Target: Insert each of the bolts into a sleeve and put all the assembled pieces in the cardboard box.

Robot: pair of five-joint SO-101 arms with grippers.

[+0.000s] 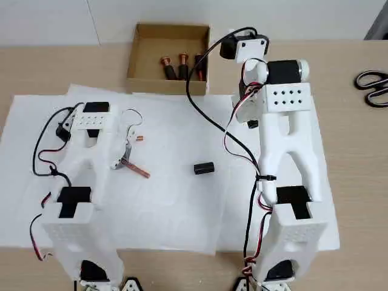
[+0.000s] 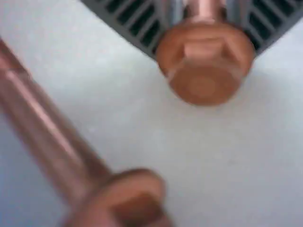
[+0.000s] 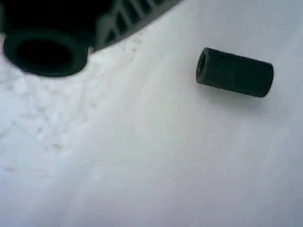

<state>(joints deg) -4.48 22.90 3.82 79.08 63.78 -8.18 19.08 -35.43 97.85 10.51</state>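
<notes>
My left gripper (image 1: 133, 137) is shut on a copper bolt (image 1: 140, 138); the left wrist view has its hex head (image 2: 204, 66) poking out between the ribbed dark pads (image 2: 128, 23). A second copper bolt (image 1: 139, 170) (image 2: 57, 151) lies on the white sheet just below that gripper. My right gripper (image 1: 250, 120) is held over the sheet's far right part, shut on a black sleeve (image 1: 252, 123) (image 3: 45, 53) whose open end faces the camera. Another black sleeve (image 1: 205, 167) (image 3: 235, 72) lies loose mid-sheet. The cardboard box (image 1: 137, 57) at the back holds three assembled pieces (image 1: 182, 66).
The white sheet (image 1: 182, 212) covers most of the table in front of both arms. Scissors (image 1: 373, 86) lie on the bare wood at the far right. Black and red cables (image 1: 209, 115) run from the right arm across the sheet near the box.
</notes>
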